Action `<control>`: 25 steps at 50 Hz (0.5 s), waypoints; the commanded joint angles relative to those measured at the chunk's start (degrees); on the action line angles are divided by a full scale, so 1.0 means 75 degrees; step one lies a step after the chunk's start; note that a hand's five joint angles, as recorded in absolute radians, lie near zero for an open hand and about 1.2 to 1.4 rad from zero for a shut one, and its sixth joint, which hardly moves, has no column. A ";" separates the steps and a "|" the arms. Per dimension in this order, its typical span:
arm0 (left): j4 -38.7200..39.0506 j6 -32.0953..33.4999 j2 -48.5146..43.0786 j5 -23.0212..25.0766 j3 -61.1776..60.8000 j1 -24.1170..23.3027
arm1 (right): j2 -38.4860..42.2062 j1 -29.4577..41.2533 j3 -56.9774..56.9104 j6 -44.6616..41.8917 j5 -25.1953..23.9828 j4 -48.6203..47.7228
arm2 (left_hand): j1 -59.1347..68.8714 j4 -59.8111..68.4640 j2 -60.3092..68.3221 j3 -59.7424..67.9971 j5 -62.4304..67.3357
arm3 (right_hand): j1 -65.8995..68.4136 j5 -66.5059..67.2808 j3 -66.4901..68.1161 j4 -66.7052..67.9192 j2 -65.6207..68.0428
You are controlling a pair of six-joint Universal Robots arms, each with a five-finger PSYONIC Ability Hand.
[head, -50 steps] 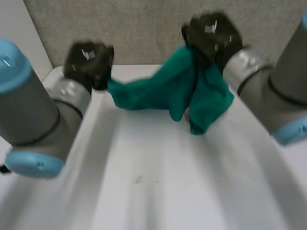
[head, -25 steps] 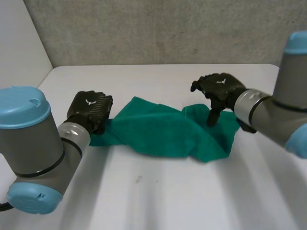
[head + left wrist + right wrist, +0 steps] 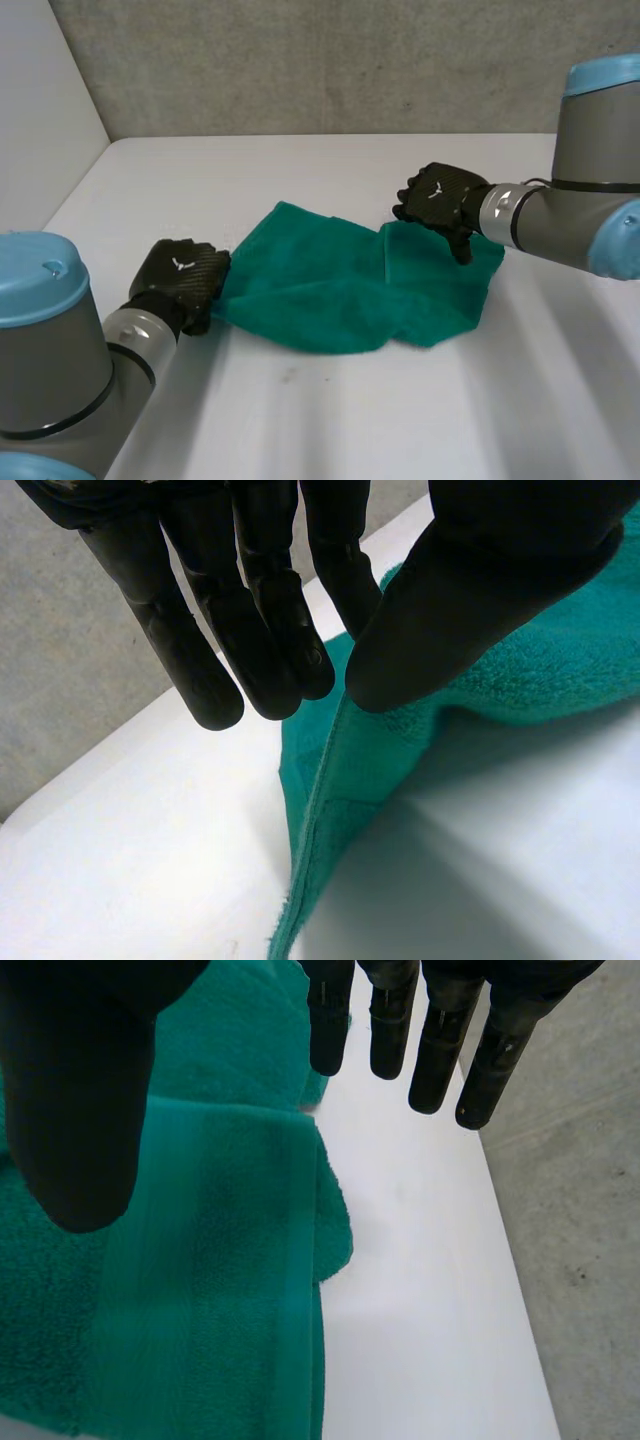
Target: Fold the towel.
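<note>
One towel (image 3: 330,290), left robot hand (image 3: 182,278), right robot hand (image 3: 440,195).

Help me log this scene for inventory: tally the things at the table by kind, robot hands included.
green towel: 1
black robot hands: 2 (left hand, right hand)
Total: 3

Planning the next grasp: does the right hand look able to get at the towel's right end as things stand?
Probably yes: the right hand is open just over the towel's right end, with nothing between its fingers and the cloth.
</note>
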 commanded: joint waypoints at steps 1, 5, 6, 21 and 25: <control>-0.0083 -0.0009 0.0247 0.0017 -0.0306 -0.0037 | 0.1224 0.0374 -0.0612 0.0087 0.0281 -0.0847 | 0.1990 0.1550 0.1539 0.1573 0.1671 | 0.1516 0.1141 0.1144 0.1140 0.1280; -0.0083 -0.0032 0.0247 0.0005 -0.0306 -0.0025 | 0.1670 0.0515 -0.0940 0.0075 0.0562 -0.1199 | 0.1990 0.1550 0.1539 0.1573 0.1671 | 0.1675 0.1300 0.1303 0.1298 0.1438; -0.0083 -0.0044 0.0247 0.0005 -0.0318 -0.0025 | 0.1775 0.0539 -0.1011 0.0075 0.0586 -0.1235 | 0.1990 0.1550 0.1539 0.1573 0.1671 | 0.1675 0.1300 0.1303 0.1298 0.1438; -0.0059 -0.0044 0.0235 0.0005 -0.0306 0.0080 | 0.2714 0.0633 -0.2371 0.0578 0.1265 -0.1481 | 0.1990 0.1550 0.1539 0.1573 0.1671 | 0.8552 0.8177 0.8180 0.8176 0.8316; -0.0059 -0.0044 0.0235 0.0005 -0.0260 0.0186 | 0.1851 0.0528 -0.2254 0.1967 0.1219 -0.1528 | 0.1990 0.1550 0.1539 0.1573 0.1671 | 0.8552 0.8177 0.8180 0.8176 0.8316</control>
